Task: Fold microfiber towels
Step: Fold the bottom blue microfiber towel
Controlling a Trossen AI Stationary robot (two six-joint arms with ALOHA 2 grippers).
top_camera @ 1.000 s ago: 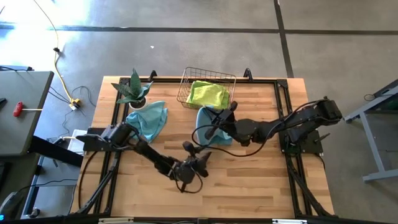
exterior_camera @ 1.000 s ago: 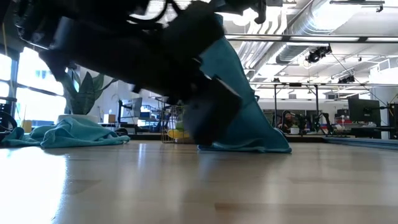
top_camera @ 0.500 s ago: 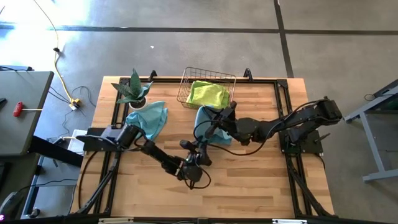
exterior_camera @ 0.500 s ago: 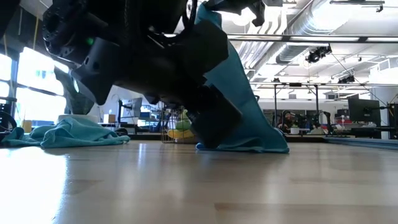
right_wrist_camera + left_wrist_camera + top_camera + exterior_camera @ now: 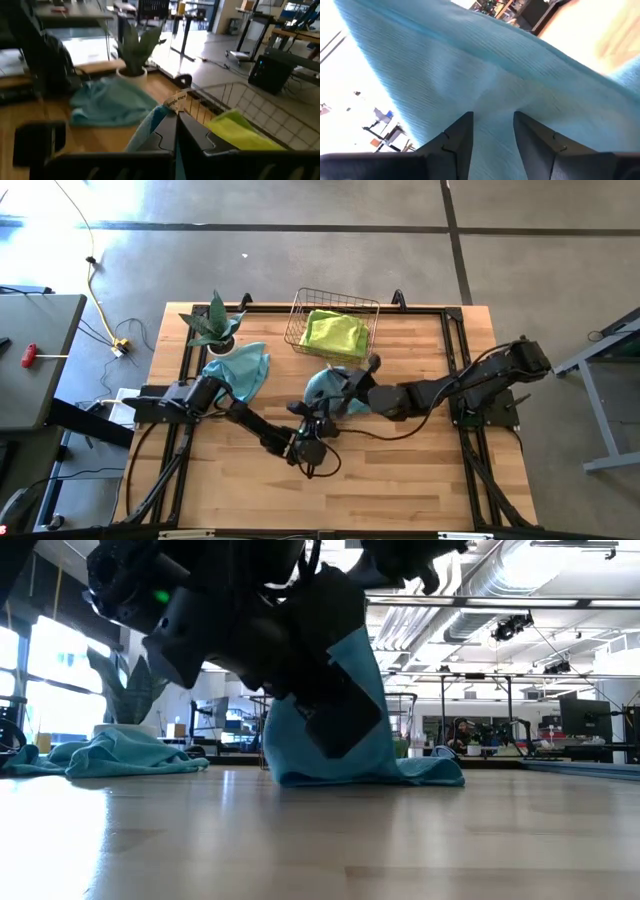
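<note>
A teal towel (image 5: 322, 385) sits mid-table, raised at one corner, with its lower part (image 5: 420, 772) lying on the wood. My right gripper (image 5: 343, 384) reaches in from the right and is shut on that towel. My left gripper (image 5: 321, 414) comes in level from the near left. Its fingers stand open on either side of a ridge of the same towel (image 5: 492, 107). A second teal towel (image 5: 240, 372) lies crumpled by the plant. A lime green towel (image 5: 335, 332) lies in the wire basket (image 5: 300, 310). My right gripper pinches the teal towel's corner beside its white label (image 5: 176, 100) between its two shut fingers, coming from the table's right and slanting a little down. The cloth hangs slack below the fingers (image 5: 145, 130) and its lower part rests on the table. My left gripper has a fold of the towel (image 5: 494, 120) between its two fingers (image 5: 462, 135); whether they press on it, I cannot tell.
A spiky potted plant (image 5: 213, 325) stands at the far left, next to the crumpled teal towel. The wire basket stands at the far edge, mid-table. Bare wood lies along the near side and the near right (image 5: 420, 470).
My right gripper has come down with the towel's corner. The towel's peak now stands lower and its foot has spread leftward on the wood. My left gripper has turned and moved toward the far edge, into the hanging cloth.
</note>
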